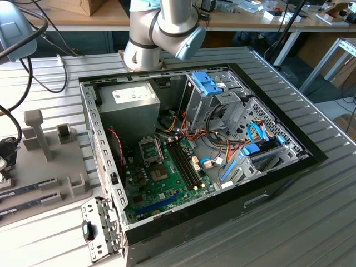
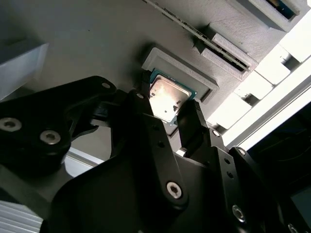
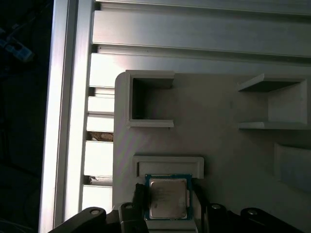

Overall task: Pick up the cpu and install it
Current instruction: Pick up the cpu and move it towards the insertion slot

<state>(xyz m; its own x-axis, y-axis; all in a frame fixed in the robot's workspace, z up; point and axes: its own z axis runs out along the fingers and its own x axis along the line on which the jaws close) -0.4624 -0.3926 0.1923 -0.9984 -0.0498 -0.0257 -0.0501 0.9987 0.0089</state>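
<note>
Low in a shallow recess of the grey tray [image 3: 223, 145] [image 2: 97, 39], the cpu [image 3: 167, 198] [image 2: 167, 99] lies flat, silvery top up, in both wrist views. The hand [image 3: 168, 203] [image 2: 166, 108] sits astride it; whether it grips I cannot tell. In the exterior view an open computer case [image 1: 278, 181] rests on the tabletop [image 1: 289, 233].

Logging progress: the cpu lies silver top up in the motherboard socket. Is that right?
Not quite. The cpu lies silver top up in a recess of the grey holder, not in the socket. The first wrist view shows it.
</note>
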